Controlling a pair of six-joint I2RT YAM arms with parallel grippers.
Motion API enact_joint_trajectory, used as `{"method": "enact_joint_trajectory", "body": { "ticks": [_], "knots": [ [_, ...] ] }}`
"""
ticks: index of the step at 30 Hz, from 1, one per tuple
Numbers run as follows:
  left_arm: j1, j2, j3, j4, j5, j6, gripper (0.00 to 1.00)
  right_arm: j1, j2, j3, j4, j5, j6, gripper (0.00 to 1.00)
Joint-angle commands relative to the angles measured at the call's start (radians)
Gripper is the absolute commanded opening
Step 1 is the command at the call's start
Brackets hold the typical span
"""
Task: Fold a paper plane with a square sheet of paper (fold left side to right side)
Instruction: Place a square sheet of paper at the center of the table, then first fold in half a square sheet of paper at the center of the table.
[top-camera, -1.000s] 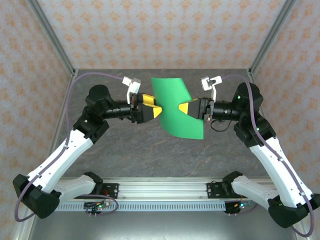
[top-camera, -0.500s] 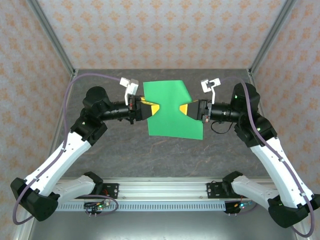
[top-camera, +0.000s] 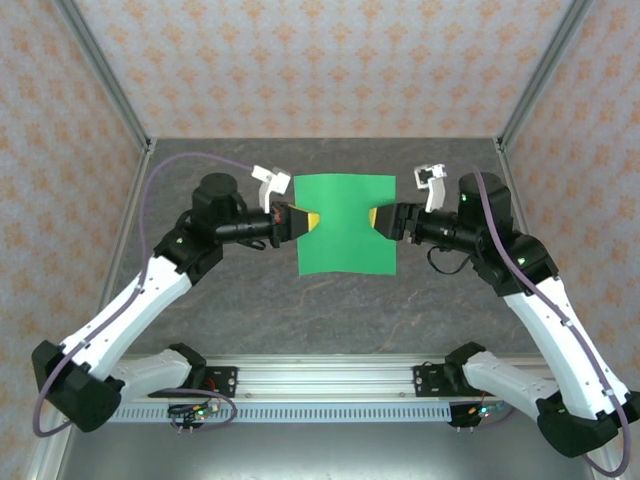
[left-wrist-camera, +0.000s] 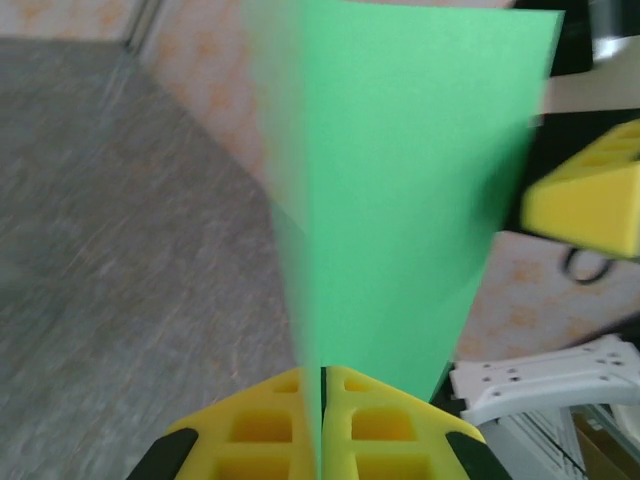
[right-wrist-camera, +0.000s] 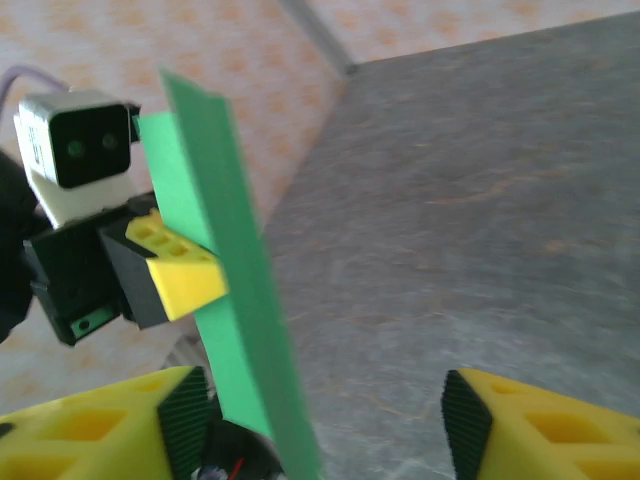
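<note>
Floppy square sheet of paper (top-camera: 347, 223), edge grabs only imo: left gripper (top-camera: 303, 220) pinches 9 o'clock, right gripper (top-camera: 378, 218) gapes at 3 o'clock.

Robot lab (alu-frame booth (top-camera: 105, 68))

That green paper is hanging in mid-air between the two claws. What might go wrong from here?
1. The left claw alone pinches the square sheet of paper, at one edge; thin paper held that way may sag, twist or slip down to the table.
2. The right claw stands open with the sheet's opposite edge between its jaws; if it moves sideways, a jaw could snag and crease the paper.
</note>
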Motion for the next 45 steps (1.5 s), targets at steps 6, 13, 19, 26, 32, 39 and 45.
{"method": "enact_joint_trajectory", "body": {
  "ticks": [6, 13, 19, 26, 32, 39, 45],
  "knots": [
    [0.022, 0.291, 0.002, -0.195, -0.205, 0.055, 0.00, 0.001, -0.024, -0.126, -0.062, 0.368, -0.018, 0.95],
    [0.065, 0.564, 0.037, -0.218, -0.226, 0.089, 0.00, -0.013, -0.021, -0.261, 0.023, 0.345, 0.059, 1.00],
    [0.091, 0.598, 0.045, -0.220, -0.254, 0.094, 0.00, -0.032, 0.015, -0.387, 0.137, 0.263, 0.129, 1.00],
    [0.092, 0.604, 0.036, -0.217, -0.258, 0.078, 0.00, -0.034, 0.153, -0.467, 0.321, 0.131, 0.205, 0.96],
    [0.092, 0.598, 0.032, -0.216, -0.265, 0.069, 0.00, -0.034, 0.362, -0.467, 0.457, 0.056, 0.248, 0.78],
    [0.093, 0.598, 0.034, -0.228, -0.283, 0.067, 0.00, -0.032, 0.573, -0.378, 0.492, 0.024, 0.248, 0.49],
    [0.093, 0.607, 0.037, -0.232, -0.283, 0.063, 0.00, -0.028, 0.682, -0.329, 0.531, 0.004, 0.260, 0.32]
  ]
}}
